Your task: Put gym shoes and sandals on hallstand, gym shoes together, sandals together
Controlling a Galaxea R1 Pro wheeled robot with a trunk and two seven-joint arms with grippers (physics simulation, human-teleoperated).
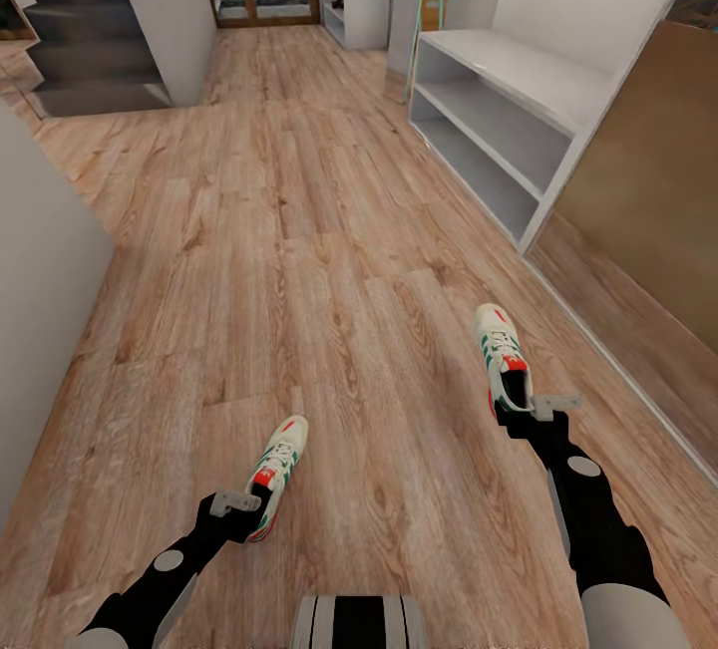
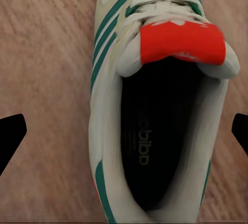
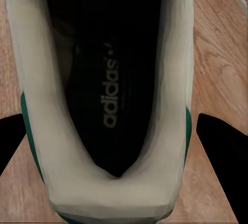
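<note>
We read "adidas" in pale letters on the dark insole of the right gym shoe (image 3: 103, 95) in the right wrist view, running lengthwise toward the heel. In the left wrist view the insole of the left gym shoe (image 2: 160, 110) carries a similar mark, but it is blurred and we can make out only some of its letters.

The wrist views give what the head view cannot: the black interiors, the white heel collars, and the dark fingertips (image 3: 222, 157) standing on either side of each heel. The left wrist view also shows the red-orange tongue (image 2: 181, 41), white laces and green side stripes up close. The head view alone shows the surroundings.

Both shoes are white with green stripes and red-orange accents, toes pointing away from the robot. The hallstand (image 1: 509, 121), a light-grey unit with two low shelves and a flat top, stands against the right wall. Both shoes are well apart from it, the right one nearer it, the left one farther out across the planks.

The left gripper (image 1: 244, 509) straddles its shoe's heel, jaws wide with floor visible between fingertip and shoe. The right gripper (image 1: 529, 412) also flanks its heel; its fingertips sit close beside the shoe, though we cannot tell whether they press it.
</note>
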